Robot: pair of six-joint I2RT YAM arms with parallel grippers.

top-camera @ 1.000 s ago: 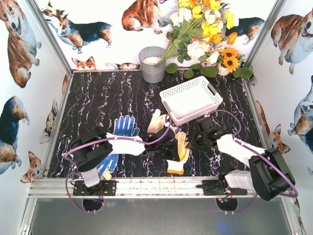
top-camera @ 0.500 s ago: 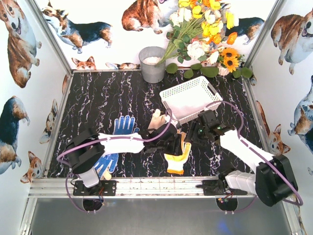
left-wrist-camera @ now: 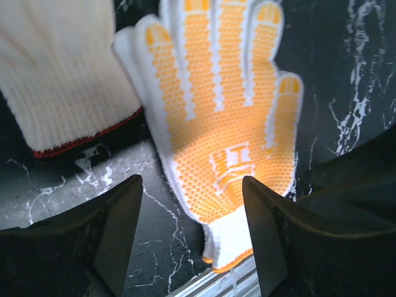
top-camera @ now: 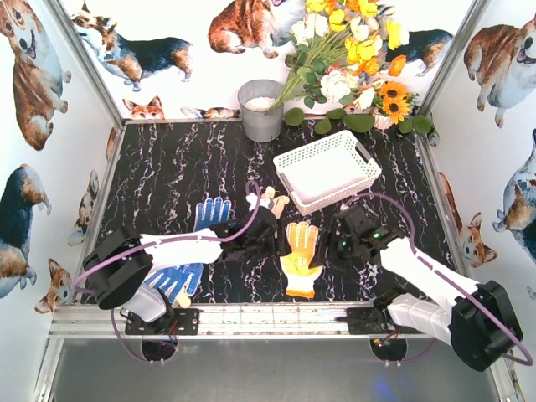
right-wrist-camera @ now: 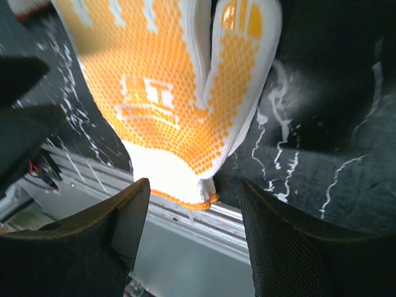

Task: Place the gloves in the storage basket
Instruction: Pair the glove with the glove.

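Yellow glove (left-wrist-camera: 223, 117): white knit cloth, palm studded with raised orange-yellow dots, matt. Cream glove (left-wrist-camera: 62, 68): plain ribbed knit. Table (top-camera: 184, 167): glossy black marble-look surface; storage basket (top-camera: 335, 195): smooth white plastic lattice.

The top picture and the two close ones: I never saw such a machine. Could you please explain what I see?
Two robot arms stand at the table's near edge. The wide picture comes from a camera above them; each close picture comes from a wrist camera, so the dark shapes below are its own fingers. The left gripper and right gripper are open and hold nothing. A yellow glove lies flat between them, near a cream glove and two blue gloves. The white basket is empty. A grey bucket stands behind it.
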